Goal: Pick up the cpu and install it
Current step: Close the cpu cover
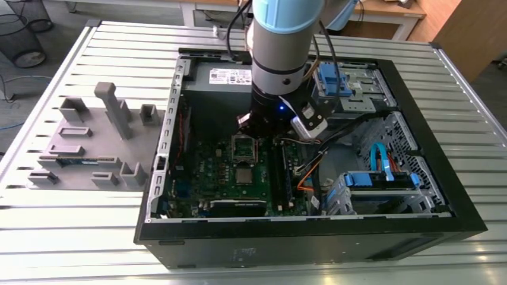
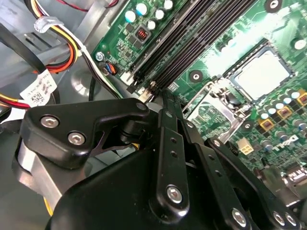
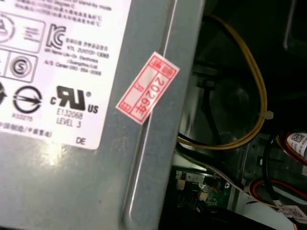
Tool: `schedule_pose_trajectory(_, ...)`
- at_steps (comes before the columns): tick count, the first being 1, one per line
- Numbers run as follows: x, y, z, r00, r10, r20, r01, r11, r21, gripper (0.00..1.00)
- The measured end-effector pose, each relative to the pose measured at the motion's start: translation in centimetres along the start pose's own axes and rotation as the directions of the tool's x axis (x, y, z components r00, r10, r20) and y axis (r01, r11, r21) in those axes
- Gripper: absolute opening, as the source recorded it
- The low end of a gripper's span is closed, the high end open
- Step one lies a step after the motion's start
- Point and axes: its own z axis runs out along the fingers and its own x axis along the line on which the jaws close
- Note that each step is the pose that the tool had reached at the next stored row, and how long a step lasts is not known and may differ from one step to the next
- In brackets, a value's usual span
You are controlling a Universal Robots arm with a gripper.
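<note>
On a slatted metal desk [image 1: 71, 237], a grey fixture tray [image 1: 47, 133] stands at the exterior view's left, its upright holders mostly bare, with what looks like a narrow green memory stick [image 1: 79, 160] lying in one slot. Just beside it, an open computer case [image 1: 158, 196] lies on its side. It holds a grey power supply [image 1: 222, 76] at the far end and a green motherboard [image 1: 210, 178] on the floor. A drive cage with blue fittings [image 1: 380, 178] sits at the exterior view's right.

The robot arm reaches down into the case, and its tool [image 1: 255, 133] hangs low over the motherboard, just past the power supply. In the first wrist view, that unit's labelled wall [image 3: 72, 182] is close by. The tool is closed, and nothing can be seen in its grip.

The cpu [image 1: 244, 175] lies flat on the motherboard, below the tool in the exterior view and apart from it. In the second wrist view the cpu is a pale silver square [image 2: 263, 74] inside the dark socket frame. Between tool and cpu sits a hinged metal plate [image 2: 211, 110], apparently swung open. The black memory slots [image 2: 192, 38] run alongside. The chip is square, so no long axis governs the approach, and judging by how it lies, it may already be seated.
</note>
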Motion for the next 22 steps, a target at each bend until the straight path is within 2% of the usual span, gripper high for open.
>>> schedule_pose_trajectory(2,-0.01,0.09,0.2,1.0,-0.002,0.0002,0.002,1.0,-0.0014,0.11)
schedule_pose_trajectory(7,0.0,0.11,0.22,1.0,-0.002,0.0001,0.002,1.0,-0.0014,0.11)
schedule_pose_trajectory(8,0.57,0.38,-0.19,1.0,-0.001,0.0042,0.001,0.9998,-0.0213,0.11)
schedule_pose_trajectory(12,0.44,0.46,-1.98,1.0,-0.001,0.0043,0.001,0.9998,-0.0213,0.11)
schedule_pose_trajectory(18,0.41,0.46,-2.07,1.0,-0.001,0.0041,0.001,0.9998,-0.0203,0.11)
schedule_pose_trajectory(22,0.4,0.26,-2.08,1.0,-0.002,0.0032,0.002,0.9999,-0.0163,0.11)
